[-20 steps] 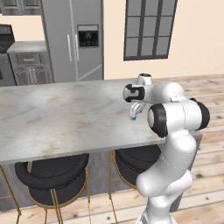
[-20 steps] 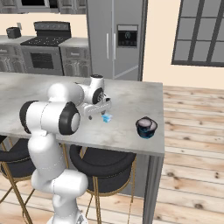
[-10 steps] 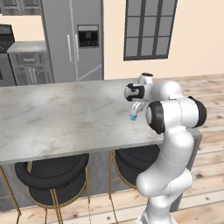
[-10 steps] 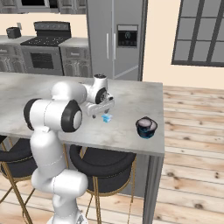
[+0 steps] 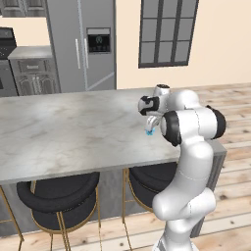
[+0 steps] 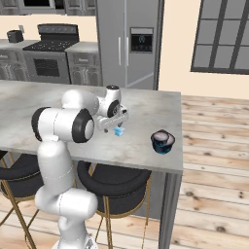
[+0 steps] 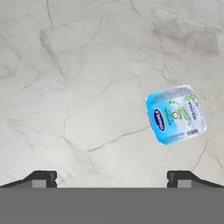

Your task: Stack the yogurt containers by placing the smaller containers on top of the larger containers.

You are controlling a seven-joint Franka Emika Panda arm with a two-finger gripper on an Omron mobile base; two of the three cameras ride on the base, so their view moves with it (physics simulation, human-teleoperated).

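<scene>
Left base view: claw (image 5: pixel 153 122) hangs over the table (image 5: pixel 63 132), close above the small blue cup (image 5: pixel 149 131) at the table's right end, near its front edge. Nothing between the fingers, cup sits on the marble.

Right base view: same blue cup (image 6: pixel 118 131) on the table (image 6: pixel 44 104) just under the claw (image 6: pixel 116 121). Dark cup with the pale top (image 6: pixel 162 141) stands well to the right of the blue one, near the table's right front corner. The two are apart, not stacked.

Hand view: both fingertips (image 7: pixel 41 178) at the bottom edge, spread wide, jaws empty. Blue cup (image 7: pixel 176 114) seen lid-on from above, off to the right of the claw's centre line, rotated a bit, resting on the table (image 7: pixel 78 78).

Status: nothing done yet. Left to do: centre on the blue cup, grasp, lift, carry right, set it on the dark cup's top. I'd judge this the pre-grasp approach, alignment not good enough to close.
</scene>
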